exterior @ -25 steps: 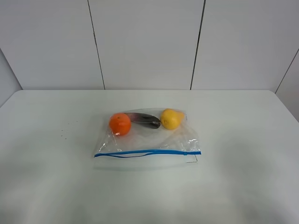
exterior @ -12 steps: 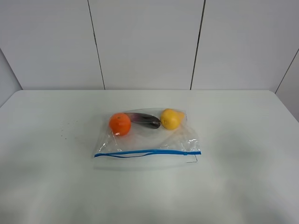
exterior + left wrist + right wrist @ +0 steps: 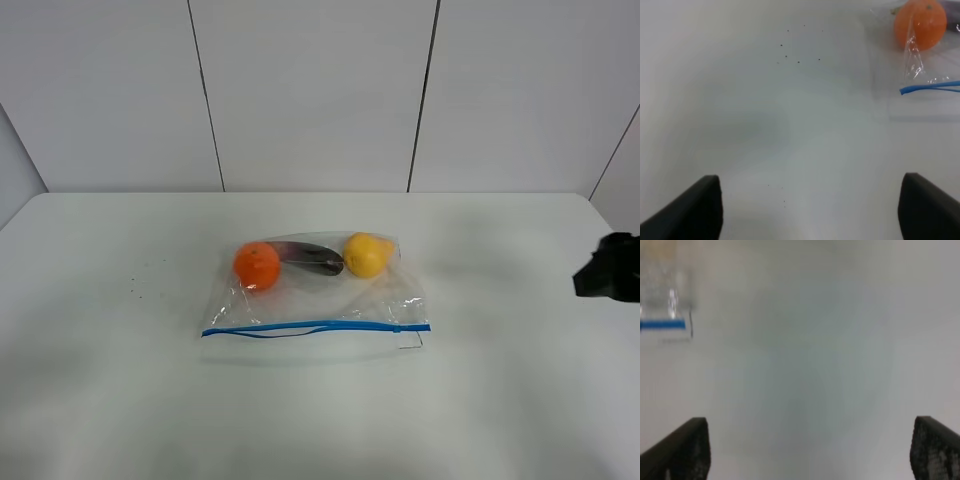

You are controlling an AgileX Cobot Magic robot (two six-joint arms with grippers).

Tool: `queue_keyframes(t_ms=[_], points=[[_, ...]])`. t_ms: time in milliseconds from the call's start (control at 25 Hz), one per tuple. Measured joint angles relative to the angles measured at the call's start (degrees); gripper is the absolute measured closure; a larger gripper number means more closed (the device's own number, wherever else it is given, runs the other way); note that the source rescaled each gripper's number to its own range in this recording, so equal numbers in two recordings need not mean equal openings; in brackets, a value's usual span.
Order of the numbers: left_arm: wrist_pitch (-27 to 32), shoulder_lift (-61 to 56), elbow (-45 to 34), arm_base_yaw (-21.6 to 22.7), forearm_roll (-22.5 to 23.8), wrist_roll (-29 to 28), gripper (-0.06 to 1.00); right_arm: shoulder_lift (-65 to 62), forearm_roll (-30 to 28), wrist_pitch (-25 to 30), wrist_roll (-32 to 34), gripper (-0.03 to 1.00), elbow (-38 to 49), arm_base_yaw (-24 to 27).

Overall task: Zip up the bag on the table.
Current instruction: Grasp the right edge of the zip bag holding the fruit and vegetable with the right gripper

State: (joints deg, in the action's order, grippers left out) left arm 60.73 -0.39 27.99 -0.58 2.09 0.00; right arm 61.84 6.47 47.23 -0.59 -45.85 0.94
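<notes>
The clear bag (image 3: 320,300) lies flat in the middle of the white table (image 3: 120,400). Its blue zipper strip (image 3: 315,327) runs along the near edge, and its two lines part slightly on the left half. An orange fruit (image 3: 257,265), a dark purple fruit (image 3: 312,258) and a yellow fruit (image 3: 365,254) show through at the far side. My left gripper (image 3: 810,210) is open and empty over bare table, apart from the bag's left end; the orange fruit (image 3: 920,22) and strip end (image 3: 930,88) show there. My right gripper (image 3: 807,450) is open and empty, apart from the bag's right corner (image 3: 665,295).
A dark part of my right arm (image 3: 608,268) shows at the right edge of the exterior view, over the table. A few tiny dark specks (image 3: 799,62) lie on the table left of the bag. A white panelled wall (image 3: 310,90) stands behind the table.
My right arm has come into the exterior view at the right edge. The bag and fruit have not moved.
</notes>
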Motion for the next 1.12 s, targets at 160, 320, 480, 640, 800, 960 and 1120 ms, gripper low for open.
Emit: queue_keyframes(t_ms=[160, 320, 480, 640, 800, 960, 1120], points=[[0.0, 0.0, 0.0, 0.0, 0.0, 0.0, -0.02, 13.7, 4.6, -2.7, -4.8, 0.07, -3.7, 0.0], [0.0, 0.0, 0.0, 0.0, 0.0, 0.0, -0.02, 23.7, 12.7, -4.6, -12.2, 0.07, -7.3, 0.0], [0.0, 0.0, 0.0, 0.0, 0.0, 0.0, -0.02, 32.2, 23.1, -5.2, -21.7, 0.07, -10.1, 0.0], [0.0, 0.0, 0.0, 0.0, 0.0, 0.0, -0.02, 38.8, 33.2, -4.9, -33.7, 0.07, -11.1, 0.3], [0.0, 0.0, 0.0, 0.0, 0.0, 0.0, -0.02, 45.0, 43.4, -1.9, -45.7, 0.07, -11.1, 3.4], [0.0, 0.0, 0.0, 0.0, 0.0, 0.0, -0.02, 50.7, 53.7, 4.1, -56.9, 0.07, -11.2, 5.3], [0.0, 0.0, 0.0, 0.0, 0.0, 0.0, -0.02, 55.5, 57.9, 5.4, -62.0, 0.09, -12.1, 5.1]])
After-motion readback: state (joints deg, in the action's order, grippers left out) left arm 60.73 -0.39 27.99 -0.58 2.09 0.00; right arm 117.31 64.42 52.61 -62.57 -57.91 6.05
